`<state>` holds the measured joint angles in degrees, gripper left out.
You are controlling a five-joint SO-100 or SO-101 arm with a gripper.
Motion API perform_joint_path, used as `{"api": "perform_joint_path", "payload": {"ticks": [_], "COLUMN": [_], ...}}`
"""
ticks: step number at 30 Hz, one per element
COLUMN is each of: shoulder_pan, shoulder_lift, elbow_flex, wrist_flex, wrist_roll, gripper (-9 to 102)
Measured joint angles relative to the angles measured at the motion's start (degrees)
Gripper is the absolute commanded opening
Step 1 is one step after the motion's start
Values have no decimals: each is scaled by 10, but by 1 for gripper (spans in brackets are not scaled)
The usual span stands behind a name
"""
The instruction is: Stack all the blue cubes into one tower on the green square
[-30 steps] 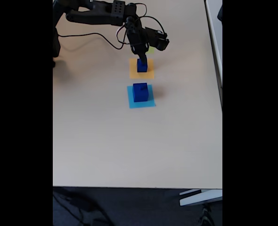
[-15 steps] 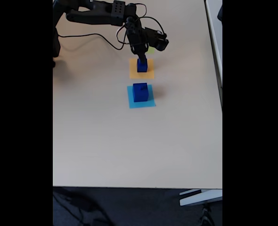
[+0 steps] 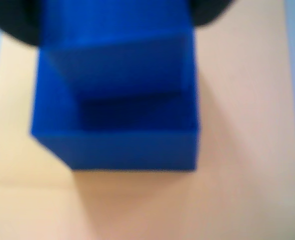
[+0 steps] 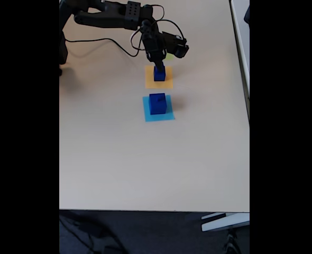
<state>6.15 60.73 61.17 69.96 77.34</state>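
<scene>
the arm reaches in from the fixed view's top left, gripper (image 4: 158, 65) pointing down.

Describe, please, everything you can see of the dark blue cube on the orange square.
The dark blue cube is hollow, matte and plastic-looking, sitting upright on the orange square. In the blurred wrist view a smaller blue block rests on it. The gripper comes down onto it from above; its jaw state is unclear.

Beige table (image 4: 119, 159), orange square (image 4: 149, 82), light-blue square (image 4: 158, 116) just below it in the fixed view
</scene>
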Motion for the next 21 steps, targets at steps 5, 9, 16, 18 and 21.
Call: {"api": "perform_joint_path", "payload": {"ticks": [5, 9, 16, 18, 21], "shoulder_pan": [0, 0, 1, 4, 4], "shoulder_lift": [0, 0, 0, 0, 0], "elbow_flex": [4, 4, 4, 4, 4], "wrist_flex": [-2, -2, -2, -2, -2], "wrist_roll": [0, 0, -8, -8, -8], "gripper": [12, 14, 18, 18, 18]}}
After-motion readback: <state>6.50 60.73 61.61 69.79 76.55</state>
